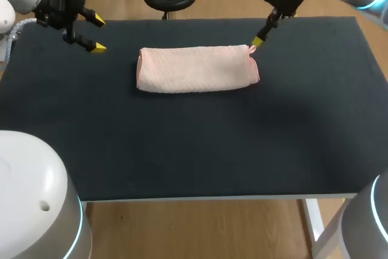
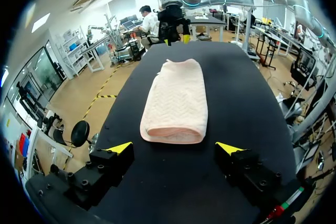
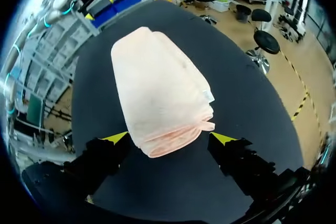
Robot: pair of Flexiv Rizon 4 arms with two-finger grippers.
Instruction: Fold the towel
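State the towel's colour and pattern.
The towel is pale pink with a faint zigzag weave, clearest in the left wrist view.

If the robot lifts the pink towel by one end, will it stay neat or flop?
It would probably flop. The pink towel is soft cloth in loose folded layers, so a lifted end would likely sag and open. If pushed, it would likely bunch up on the dark table rather than slide neatly.

pink towel folded, lying flat
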